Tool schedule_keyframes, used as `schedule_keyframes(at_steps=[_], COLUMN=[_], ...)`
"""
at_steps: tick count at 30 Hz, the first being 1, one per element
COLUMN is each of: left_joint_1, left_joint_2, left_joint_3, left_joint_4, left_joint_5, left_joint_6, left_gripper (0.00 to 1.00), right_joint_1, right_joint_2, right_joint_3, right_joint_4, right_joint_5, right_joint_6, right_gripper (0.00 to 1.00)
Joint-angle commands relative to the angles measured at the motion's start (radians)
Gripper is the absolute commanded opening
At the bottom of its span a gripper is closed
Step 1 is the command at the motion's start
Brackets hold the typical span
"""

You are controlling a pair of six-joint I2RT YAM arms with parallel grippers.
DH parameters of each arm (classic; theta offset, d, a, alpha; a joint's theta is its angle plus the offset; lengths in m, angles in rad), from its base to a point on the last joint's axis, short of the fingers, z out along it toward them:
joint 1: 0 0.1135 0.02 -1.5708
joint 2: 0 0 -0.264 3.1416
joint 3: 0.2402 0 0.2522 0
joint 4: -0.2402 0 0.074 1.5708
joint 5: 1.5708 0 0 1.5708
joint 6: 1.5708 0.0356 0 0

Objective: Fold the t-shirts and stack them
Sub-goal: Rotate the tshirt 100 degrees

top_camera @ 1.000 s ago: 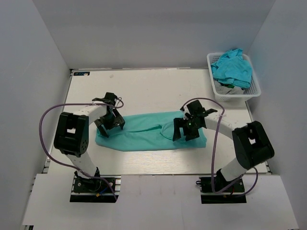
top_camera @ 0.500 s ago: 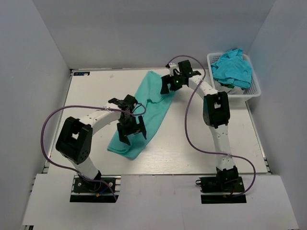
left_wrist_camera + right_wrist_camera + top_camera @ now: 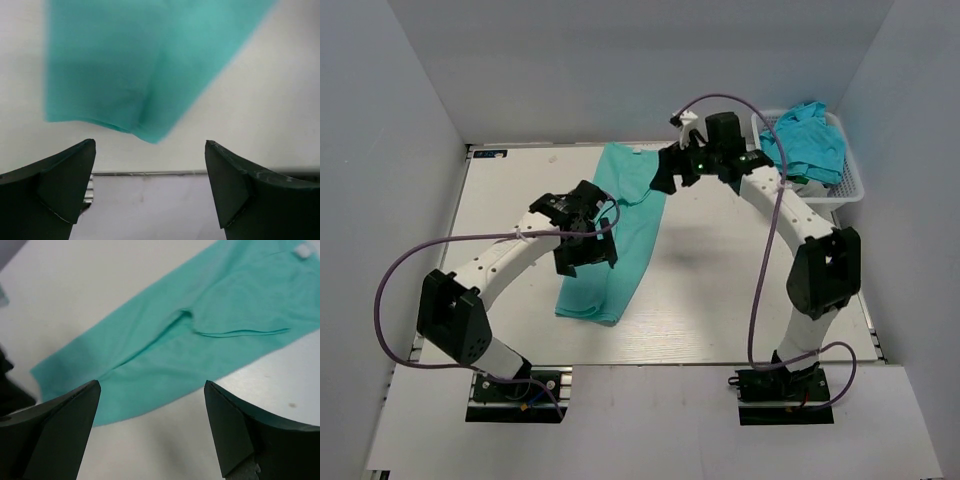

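Teal t-shirt (image 3: 618, 232) laid long and narrow on tabletop (image 3: 740, 275), left fingers (image 3: 55, 185) and right fingers (image 3: 235, 430) spread wide above it, gripping nothing; more t-shirts (image 3: 805, 142) heaped in basket (image 3: 845, 192), far right.

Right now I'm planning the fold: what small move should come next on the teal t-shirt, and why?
Probably lower the right pincer onto the far, collar end of the t-shirt. It lies flat as a long strip; the right pincer hangs open by that end, the left pincer open above its middle, so nothing is gripped yet.
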Motion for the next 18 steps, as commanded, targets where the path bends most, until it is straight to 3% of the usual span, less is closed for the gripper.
schedule_keyframes(at_steps=[1, 4, 7, 14, 18], left_joint_1=[0.017, 0.027, 0.037, 0.047, 0.047], left_joint_2=[-0.039, -0.08, -0.163, -0.206, -0.215], left_joint_3=[0.081, 0.137, 0.101, 0.01, -0.049], left_joint_4=[-0.215, -0.268, -0.187, -0.167, -0.118], left_joint_5=[-0.411, -0.483, -0.462, -0.429, -0.391], left_joint_6=[-0.164, -0.214, -0.19, -0.199, -0.199], left_gripper=[1.0, 1.0, 1.0, 1.0, 1.0], right_joint_1=[0.069, 0.167, 0.27, 0.323, 0.315], right_joint_2=[-0.02, -0.008, 0.064, 0.177, 0.231], right_joint_3=[-0.145, -0.182, -0.205, -0.262, -0.264], right_joint_4=[0.015, 0.006, -0.043, -0.028, -0.089], right_joint_5=[-0.074, -0.135, -0.146, -0.157, -0.064], right_joint_6=[0.15, 0.163, 0.164, 0.204, 0.215], right_gripper=[0.9, 0.9, 0.9, 0.9, 0.9])
